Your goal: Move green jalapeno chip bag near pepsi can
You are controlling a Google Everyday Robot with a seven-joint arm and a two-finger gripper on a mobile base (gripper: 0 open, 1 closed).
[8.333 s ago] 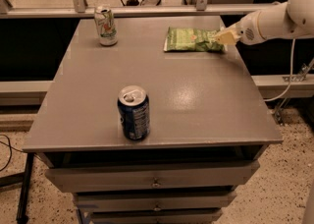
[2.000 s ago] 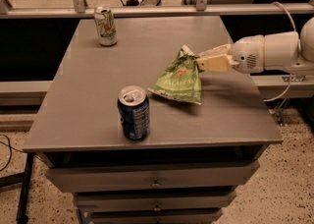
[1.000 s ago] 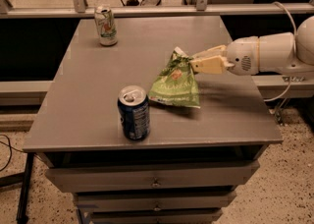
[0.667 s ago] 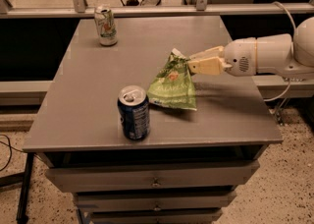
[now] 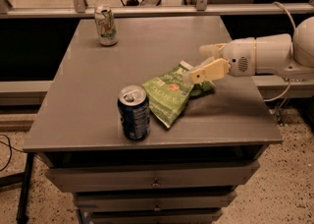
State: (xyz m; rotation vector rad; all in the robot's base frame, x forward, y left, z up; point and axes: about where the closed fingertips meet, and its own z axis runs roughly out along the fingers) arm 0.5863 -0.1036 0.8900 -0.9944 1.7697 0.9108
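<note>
The green jalapeno chip bag lies flat on the grey table, its left edge close to the right of the dark blue pepsi can, which stands upright near the front edge. My gripper reaches in from the right, just above the bag's far right corner. Its jaws are open: one finger is up and clear of the bag, the other finger is low over the bag's corner. I cannot tell if that finger still touches the bag.
A white-and-green can stands at the table's back left. A railing runs behind the table. Drawers sit under the tabletop. My white arm spans the table's right edge.
The bag came from the back right to beside the pepsi can. In the last second it dropped from tilted in the grip to flat on the table, and the jaws opened.
</note>
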